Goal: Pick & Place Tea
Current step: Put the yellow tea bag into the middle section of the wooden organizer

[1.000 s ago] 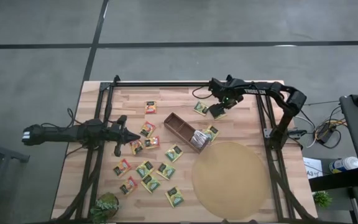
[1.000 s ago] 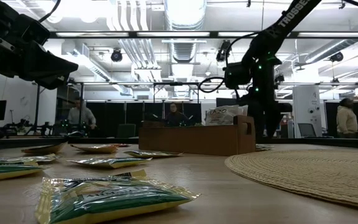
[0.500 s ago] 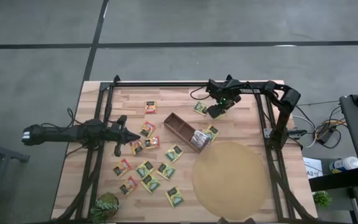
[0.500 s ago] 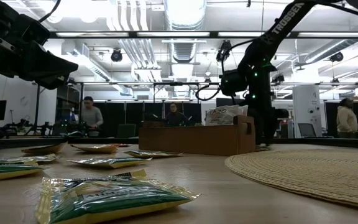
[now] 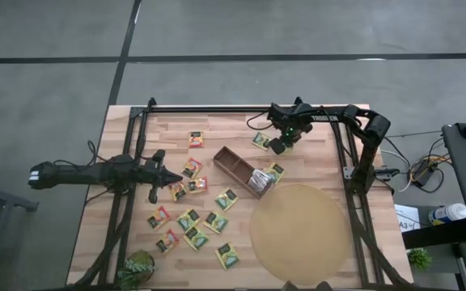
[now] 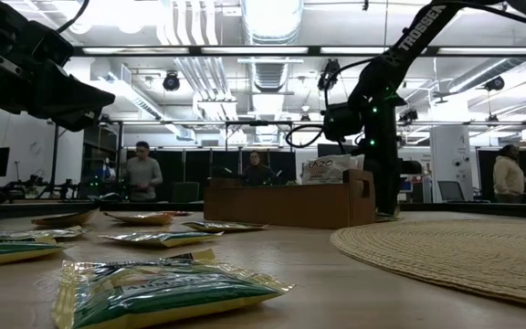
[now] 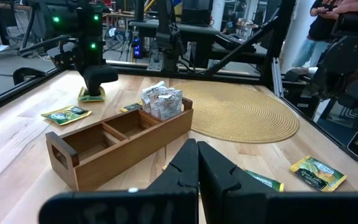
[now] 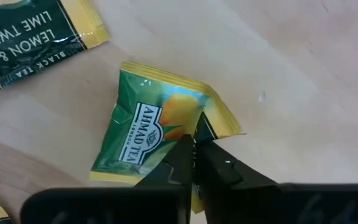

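Note:
Several small tea sachets [image 5: 192, 218] lie flat on the wooden table left of and in front of the brown box [image 5: 239, 170], whose right-hand compartment holds more sachets [image 7: 161, 101]. My right gripper [image 8: 193, 148] stands at the far right of the table, shut on a green-yellow sachet [image 8: 151, 127]. A second sachet [image 8: 30, 31] lies beside that one. My left gripper [image 5: 174, 177] hovers shut over the sachets left of the box, holding nothing. My right gripper pinches the green-yellow sachet between its two fingers, close to one side edge [image 8: 205, 123]. The fingers come from above, pointing down. The sachet lies on the table and is buckled up where the fingers meet it.
A big round tan mat [image 5: 299, 230] covers the near right of the table. A small potted plant [image 5: 138, 268] stands at the near left corner. Black frame rails [image 5: 346, 162] run along the table's sides. People stand in the room beyond the table.
My right gripper has gone down and a little toward the table's left edge, onto the green-yellow sachet at the far right, and has taken hold of it. The sachet stays on the table.

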Controlling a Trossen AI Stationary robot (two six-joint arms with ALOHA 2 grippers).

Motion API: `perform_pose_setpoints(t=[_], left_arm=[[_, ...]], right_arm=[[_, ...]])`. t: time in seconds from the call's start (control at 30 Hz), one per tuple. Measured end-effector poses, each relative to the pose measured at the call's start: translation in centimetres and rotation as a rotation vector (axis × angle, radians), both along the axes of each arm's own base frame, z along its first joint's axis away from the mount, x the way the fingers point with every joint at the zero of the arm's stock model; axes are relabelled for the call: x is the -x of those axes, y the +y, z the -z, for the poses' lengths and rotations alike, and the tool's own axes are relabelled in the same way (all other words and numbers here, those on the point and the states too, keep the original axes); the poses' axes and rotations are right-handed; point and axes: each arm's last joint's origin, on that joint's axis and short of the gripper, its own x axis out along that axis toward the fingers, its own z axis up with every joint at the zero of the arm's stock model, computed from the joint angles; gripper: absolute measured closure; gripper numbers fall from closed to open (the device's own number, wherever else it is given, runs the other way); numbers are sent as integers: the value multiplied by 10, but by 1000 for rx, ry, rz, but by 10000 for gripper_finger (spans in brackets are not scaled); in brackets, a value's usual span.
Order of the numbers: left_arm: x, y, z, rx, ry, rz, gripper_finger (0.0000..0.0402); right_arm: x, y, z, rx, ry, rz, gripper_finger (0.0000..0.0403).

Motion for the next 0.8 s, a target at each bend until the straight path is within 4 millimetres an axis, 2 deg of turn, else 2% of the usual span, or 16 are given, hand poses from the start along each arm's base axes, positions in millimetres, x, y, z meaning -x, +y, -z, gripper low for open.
perform_pose_setpoints(t=[0.2,0.57,0.8], left_arm=[[0,0,0,0,0,0,402],[0,0,0,0,0,0,402],[0,0,0,0,0,0,402]], right_arm=[[0,0,-11,7,-9,-3,394],[-23,8,-101,123,-119,-123,394],[-46,25,-139,155,-162,-261,394]])
